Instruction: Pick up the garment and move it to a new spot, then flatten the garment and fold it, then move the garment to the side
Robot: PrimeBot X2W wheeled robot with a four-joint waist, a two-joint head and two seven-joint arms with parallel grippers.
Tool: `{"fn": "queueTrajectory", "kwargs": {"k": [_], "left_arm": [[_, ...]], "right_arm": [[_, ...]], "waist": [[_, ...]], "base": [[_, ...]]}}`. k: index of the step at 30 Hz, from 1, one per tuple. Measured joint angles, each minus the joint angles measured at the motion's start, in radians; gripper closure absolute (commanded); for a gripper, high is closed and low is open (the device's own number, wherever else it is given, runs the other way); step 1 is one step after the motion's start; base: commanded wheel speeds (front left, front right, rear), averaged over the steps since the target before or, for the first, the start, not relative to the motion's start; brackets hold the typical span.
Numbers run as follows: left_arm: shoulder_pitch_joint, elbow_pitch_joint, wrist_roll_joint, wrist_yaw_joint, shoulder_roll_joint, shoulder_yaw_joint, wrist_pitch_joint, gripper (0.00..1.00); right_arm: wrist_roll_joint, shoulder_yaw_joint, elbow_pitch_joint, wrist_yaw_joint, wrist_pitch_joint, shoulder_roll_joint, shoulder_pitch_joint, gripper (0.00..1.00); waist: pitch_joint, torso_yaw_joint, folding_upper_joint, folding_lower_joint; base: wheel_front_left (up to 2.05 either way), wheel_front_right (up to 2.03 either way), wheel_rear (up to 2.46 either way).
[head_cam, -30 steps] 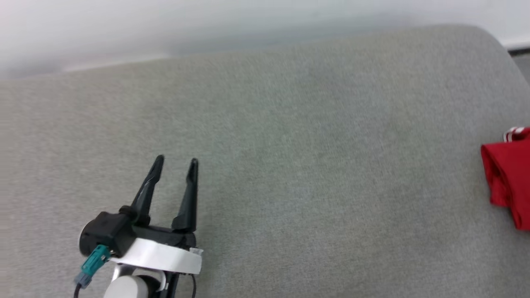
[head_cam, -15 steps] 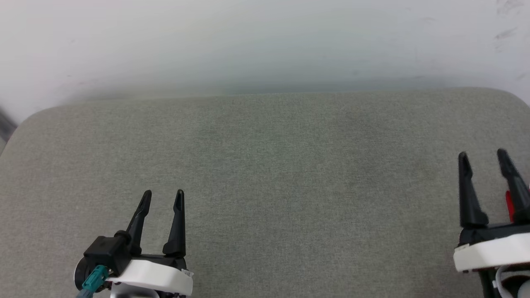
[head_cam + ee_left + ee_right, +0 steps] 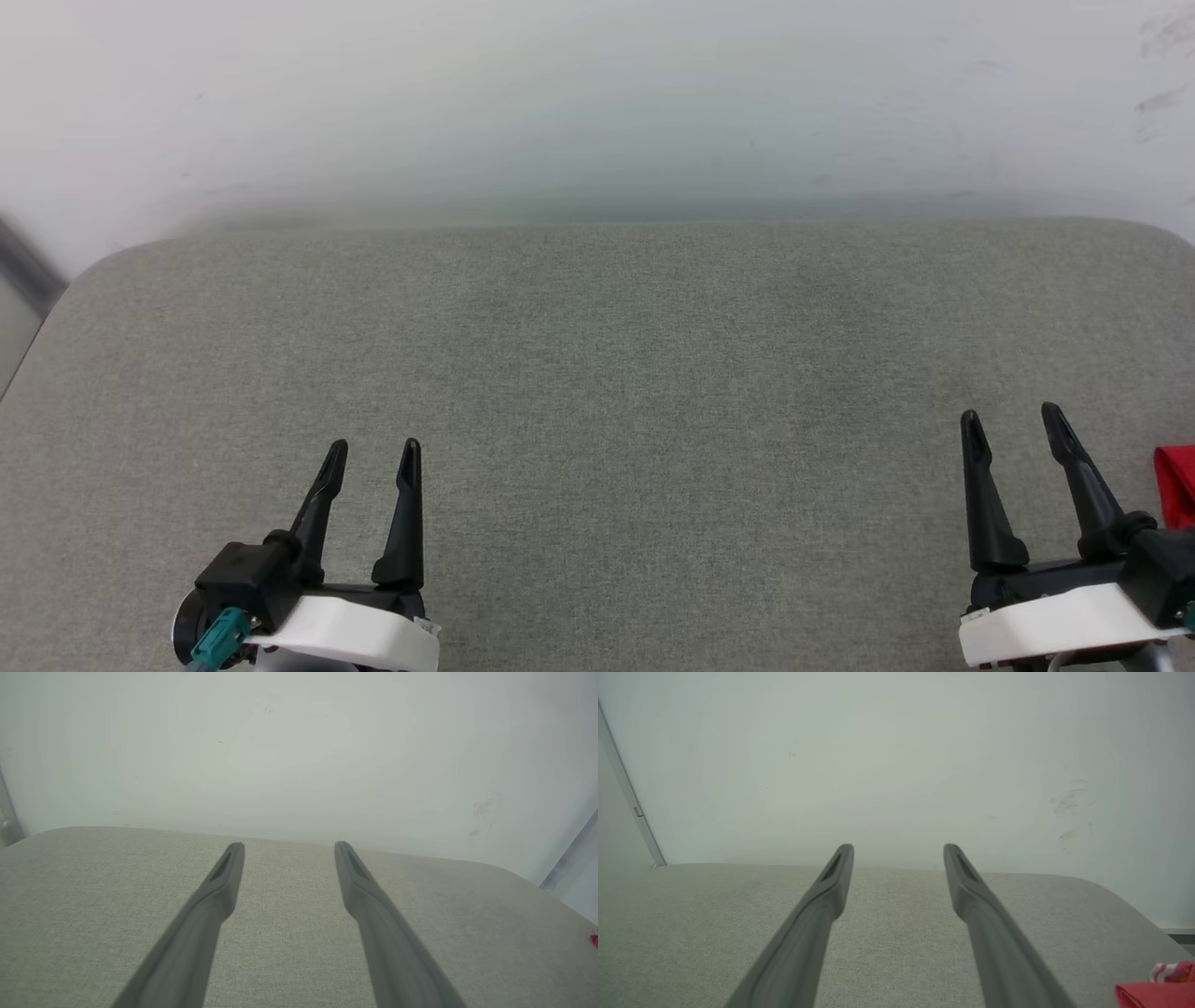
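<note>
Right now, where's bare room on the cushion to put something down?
The gray cushion is bare between the left fingers and the right fingers, back to the wall. It's crowded only at the right edge, beside the red garment.

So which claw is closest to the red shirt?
The right gripper: the red garment lies just past its outer finger, while the left gripper sits far across the grey cushion.

Left claw [image 3: 373, 448]: long black tapered fingers [image 3: 403, 523], white wrist band [image 3: 345, 630], teal connector [image 3: 217, 638]. Right claw [image 3: 1010, 414] alike.
</note>
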Motion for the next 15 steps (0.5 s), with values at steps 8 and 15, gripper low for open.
{"fn": "queueTrajectory", "kwargs": {"k": [8,15], "left_arm": [[0.008,0.007,0.008,-0.002,-0.001,-0.012,0.0,0.0],[0.013,0.007,-0.004,0.0,-0.001,-0.014,0.0,0.0]], "right_arm": [[-0.002,0.002,0.03,0.0,-0.019,0.003,-0.005,0.0],[0.0,0.01,0.037,0.0,-0.028,0.005,-0.005,0.0]], "waist": [[-0.013,-0.006,0.0,0.0],[-0.015,-0.015,0.0,0.0001]], "base": [[0.0,0.0,0.0],[0.0,0.0,0.0]]}}
